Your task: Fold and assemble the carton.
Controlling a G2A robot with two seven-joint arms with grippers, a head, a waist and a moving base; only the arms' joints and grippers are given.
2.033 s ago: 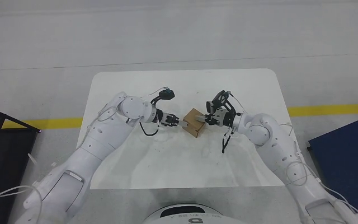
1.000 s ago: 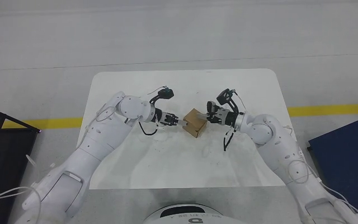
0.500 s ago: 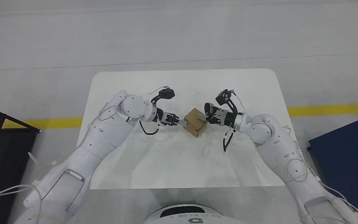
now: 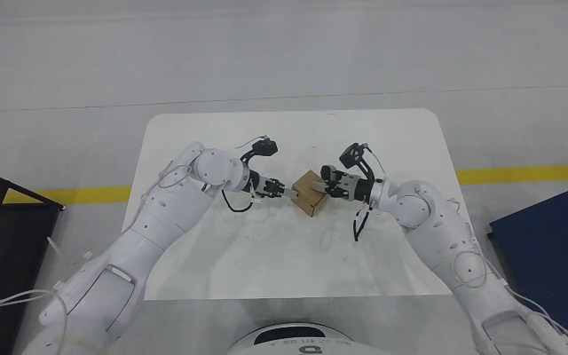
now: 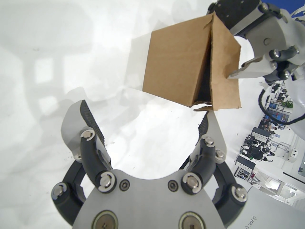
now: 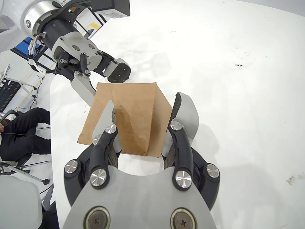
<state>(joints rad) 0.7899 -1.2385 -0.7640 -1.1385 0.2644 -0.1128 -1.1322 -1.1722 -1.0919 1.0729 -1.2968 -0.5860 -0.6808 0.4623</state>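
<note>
From the top view I have the carton (image 4: 308,193) near the middle of the table (image 4: 390,248), set between my two arms. The left gripper (image 4: 282,191) is just beside one face and the right gripper (image 4: 328,184) is at the opposite one, all three roughly in one line. In the left wrist view the left gripper (image 5: 144,110) has its fingers spread wide with nothing between them. The carton (image 5: 176,65) sits straight ahead, just past the tips, and one fingertip (image 5: 205,122) lies just beside the loose flap at its near corner, where a dark gap shows the panel is not yet tucked. In the right wrist view the right gripper (image 6: 145,101) straddles the carton (image 6: 135,117), one finger over a panel and the other against the outer wall, but it is still part open and has yet to clamp on the box. My guess is that the free left arm does the flap work while the right steadies.
</note>
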